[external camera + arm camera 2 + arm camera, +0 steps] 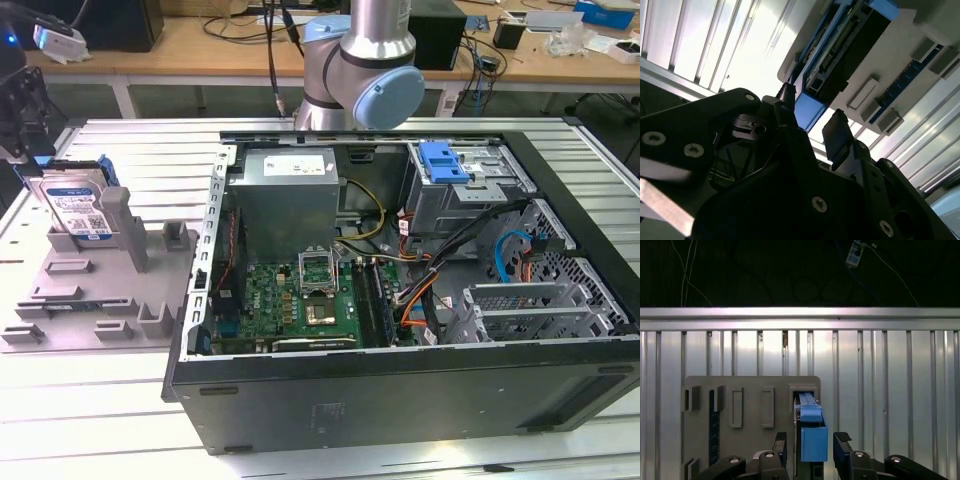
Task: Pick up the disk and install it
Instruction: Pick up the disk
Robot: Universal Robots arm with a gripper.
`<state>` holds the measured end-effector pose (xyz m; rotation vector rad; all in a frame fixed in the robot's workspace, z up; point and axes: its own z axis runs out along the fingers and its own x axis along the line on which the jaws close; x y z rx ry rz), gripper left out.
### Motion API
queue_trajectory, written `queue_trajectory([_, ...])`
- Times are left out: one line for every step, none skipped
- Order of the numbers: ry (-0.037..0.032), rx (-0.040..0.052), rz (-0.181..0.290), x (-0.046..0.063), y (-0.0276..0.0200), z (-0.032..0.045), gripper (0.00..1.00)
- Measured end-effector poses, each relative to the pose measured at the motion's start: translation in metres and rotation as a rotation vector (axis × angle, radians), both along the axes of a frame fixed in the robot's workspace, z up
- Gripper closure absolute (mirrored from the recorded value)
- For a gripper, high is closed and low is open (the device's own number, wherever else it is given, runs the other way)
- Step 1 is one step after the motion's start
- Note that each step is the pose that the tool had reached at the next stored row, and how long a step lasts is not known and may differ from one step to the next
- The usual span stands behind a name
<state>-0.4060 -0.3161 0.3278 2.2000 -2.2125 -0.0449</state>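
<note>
Disk (78, 208) stands on edge in grey holder (95, 305).

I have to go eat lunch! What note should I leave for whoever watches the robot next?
Pincer: open, one finger on each side of the disk, gaps on both sides, not gripping.
Disk: stands on edge in the grey holder on the table, to the exterior view's left of the open computer case.
Done: pincer is lined up around the disk's blue end.
Left: disk not gripped, not lifted, not in the case yet.
</note>
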Motion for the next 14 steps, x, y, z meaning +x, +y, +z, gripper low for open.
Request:
queue_trajectory([0.0,-0.0001,0.0,0.0,0.0,-0.0006,0.51])
queue_trajectory([-0.0001,0.0,0.0,0.002,0.0,-0.0018,0.51])
queue_trajectory([-0.0001,0.0,0.0,0.002,0.0,-0.0023,0.51])
queue_trajectory([0.0,0.0,0.0,0.002,0.0,-0.0028,0.51])
queue_trajectory([0.0,-0.0001,0.0,0.002,0.0,-0.0042,0.51])
queue_trajectory([0.0,0.0,0.0,0.002,0.0,-0.0063,0.51])
queue_trajectory([-0.0001,-0.0001,0.0,0.002,0.0,-0.0081,0.51])
queue_trajectory([-0.0002,0.0,0.0,0.002,0.0,-0.0096,0.51])
queue_trajectory([-0.0002,0.0,0.0,0.002,0.0,-0.0104,0.51])
queue_trajectory([-0.0001,-0.0001,0.0,0.002,0.0,-0.0107,0.51])
queue_trajectory([-0.0001,0.0,0.0,0.002,0.0,-0.0112,0.51])
queue_trajectory([-0.0002,0.0,0.0,0.002,0.0,-0.0117,0.51])
queue_trajectory([-0.0002,0.0,0.0,0.002,0.0,-0.0121,0.51])
queue_trajectory([-0.0001,-0.0001,0.0,0.002,0.0,-0.0126,0.51])
